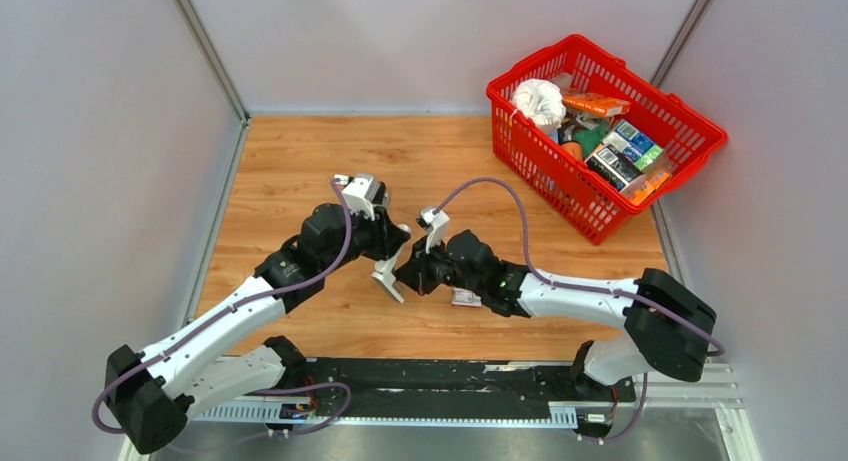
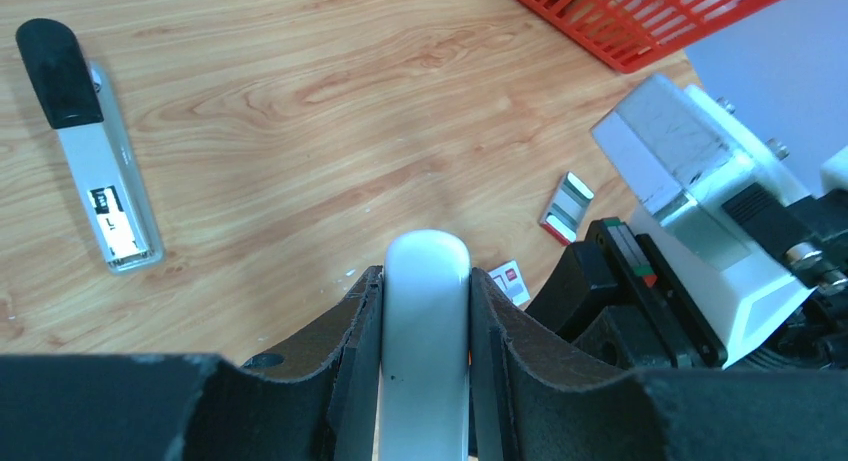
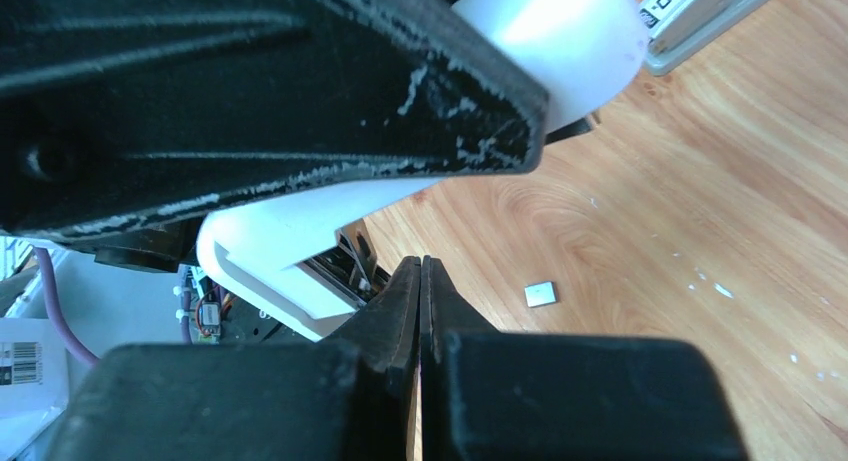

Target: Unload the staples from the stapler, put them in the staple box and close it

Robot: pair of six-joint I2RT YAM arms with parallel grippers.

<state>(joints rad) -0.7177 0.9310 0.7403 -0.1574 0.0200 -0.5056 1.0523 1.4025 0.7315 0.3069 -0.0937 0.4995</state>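
My left gripper (image 1: 387,249) (image 2: 426,278) is shut on the white stapler (image 2: 427,321), held above the wooden table (image 1: 300,161). The stapler (image 1: 388,277) is swung open. Another stapler, grey with a black end (image 2: 95,171), lies on the table to the left, and it also shows in the right wrist view (image 3: 700,11). My right gripper (image 1: 412,274) (image 3: 421,266) is shut with nothing visible between its fingers, its tips right beside the stapler's open white body (image 3: 290,271). A short silver strip of staples (image 2: 567,203) (image 3: 540,294) lies on the table.
A small red-and-white flat box (image 1: 465,298) (image 2: 510,281) lies on the table by the right arm. A red basket (image 1: 700,131) full of packets stands at the back right. Grey walls close in the table on three sides.
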